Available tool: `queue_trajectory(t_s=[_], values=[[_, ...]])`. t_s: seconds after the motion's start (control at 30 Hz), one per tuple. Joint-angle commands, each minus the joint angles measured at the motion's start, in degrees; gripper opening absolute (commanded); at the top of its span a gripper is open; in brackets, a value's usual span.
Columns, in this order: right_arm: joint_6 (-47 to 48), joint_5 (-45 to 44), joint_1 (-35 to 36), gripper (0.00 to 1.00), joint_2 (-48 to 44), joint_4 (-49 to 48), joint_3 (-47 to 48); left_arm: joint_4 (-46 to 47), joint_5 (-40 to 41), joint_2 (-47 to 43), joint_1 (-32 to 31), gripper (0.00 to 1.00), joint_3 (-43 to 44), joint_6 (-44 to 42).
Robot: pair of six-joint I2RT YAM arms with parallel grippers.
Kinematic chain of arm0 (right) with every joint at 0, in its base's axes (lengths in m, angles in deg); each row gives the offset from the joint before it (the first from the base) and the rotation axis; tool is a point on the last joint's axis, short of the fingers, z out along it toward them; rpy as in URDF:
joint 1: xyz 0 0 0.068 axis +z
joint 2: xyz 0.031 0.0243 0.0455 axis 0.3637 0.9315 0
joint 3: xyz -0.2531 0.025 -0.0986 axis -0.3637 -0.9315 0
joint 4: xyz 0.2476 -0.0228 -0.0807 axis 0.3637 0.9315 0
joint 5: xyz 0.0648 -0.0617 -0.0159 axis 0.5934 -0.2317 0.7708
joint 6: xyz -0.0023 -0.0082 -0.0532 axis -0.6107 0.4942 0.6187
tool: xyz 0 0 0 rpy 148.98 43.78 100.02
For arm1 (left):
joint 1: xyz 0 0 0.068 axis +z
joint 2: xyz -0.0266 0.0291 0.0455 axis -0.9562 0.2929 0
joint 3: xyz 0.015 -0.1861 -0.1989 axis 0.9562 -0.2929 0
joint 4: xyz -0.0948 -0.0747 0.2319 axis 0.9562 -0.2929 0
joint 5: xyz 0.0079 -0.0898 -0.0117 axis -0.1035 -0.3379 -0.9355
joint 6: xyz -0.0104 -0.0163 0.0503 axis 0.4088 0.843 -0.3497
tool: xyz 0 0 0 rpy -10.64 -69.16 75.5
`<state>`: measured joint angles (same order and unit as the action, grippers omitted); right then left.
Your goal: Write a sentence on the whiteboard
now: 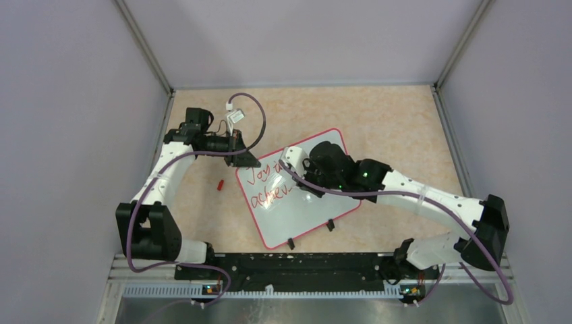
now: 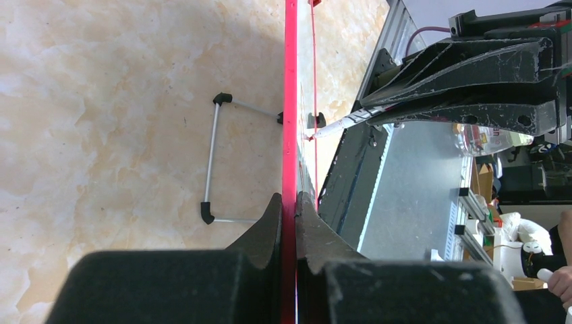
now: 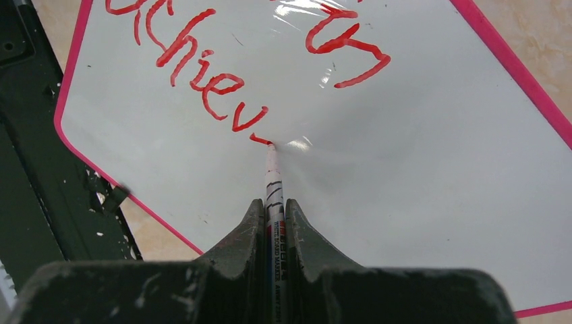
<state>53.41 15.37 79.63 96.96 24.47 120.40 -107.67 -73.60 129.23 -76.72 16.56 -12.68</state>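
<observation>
The whiteboard with its red-pink frame lies tilted in the middle of the table. The red sentence reads "Joy in" and "achiev" in two lines. My left gripper is shut on the board's top left edge; the left wrist view shows its jaws clamped on the red frame. My right gripper is shut on a white whiteboard marker, whose tip touches the board at the end of "achiev".
A small red marker cap lies on the table left of the board. The board's black feet stick out beneath it. The black rail runs along the near edge. Walls close in on three sides.
</observation>
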Motion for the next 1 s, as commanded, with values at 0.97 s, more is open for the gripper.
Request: queue_trajectory(t_s=[0.97], values=[[-0.3, 1.6, 0.6, 0.00, 1.3, -1.5, 0.7, 0.4, 5.7, -0.5, 0.2, 0.00, -0.6, -1.6]])
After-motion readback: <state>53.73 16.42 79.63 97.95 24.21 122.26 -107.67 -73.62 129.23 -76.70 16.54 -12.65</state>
